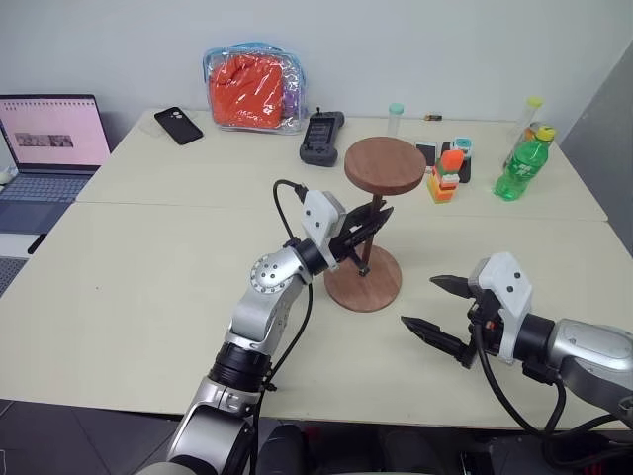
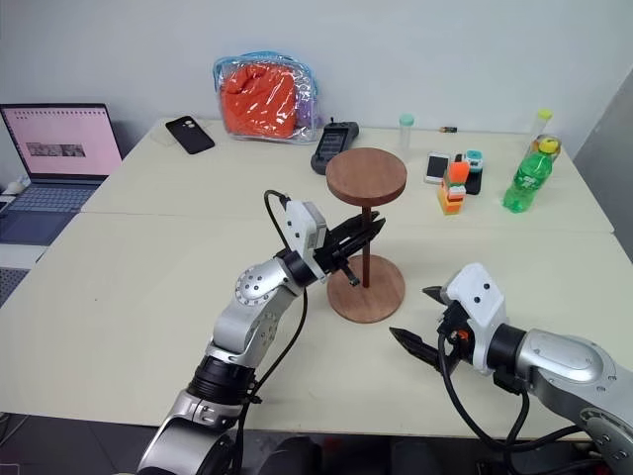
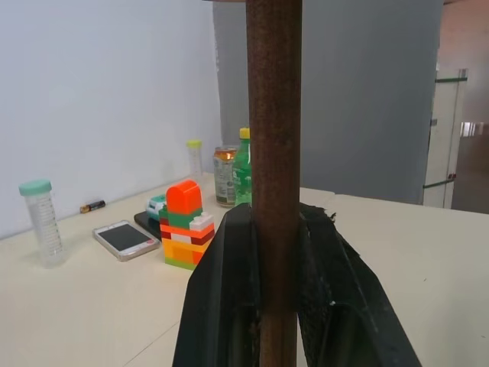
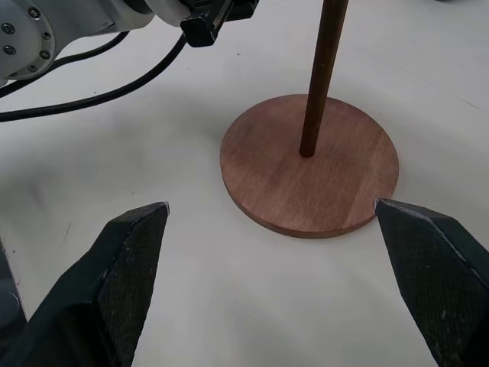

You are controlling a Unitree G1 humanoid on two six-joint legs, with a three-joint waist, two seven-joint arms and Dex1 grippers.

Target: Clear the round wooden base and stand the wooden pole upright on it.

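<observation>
Wooden pole (image 1: 372, 230) stands upright, tip in the centre hole of the round wooden base (image 4: 309, 164), disc end up. Base is bare, mid counter (image 1: 148, 287). Left tool (image 1: 364, 233) clenched on the pole mid-shaft. Right tool (image 1: 435, 307) released, fingers spread, at the base's 4 o'clock. Next, I'd say: check it's plumb and seated, loosen slowly, back off without nudging.

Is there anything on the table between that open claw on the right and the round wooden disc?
Nothing: the right wrist view shows bare table between the right gripper, jaws open, and the round wooden base.
</observation>
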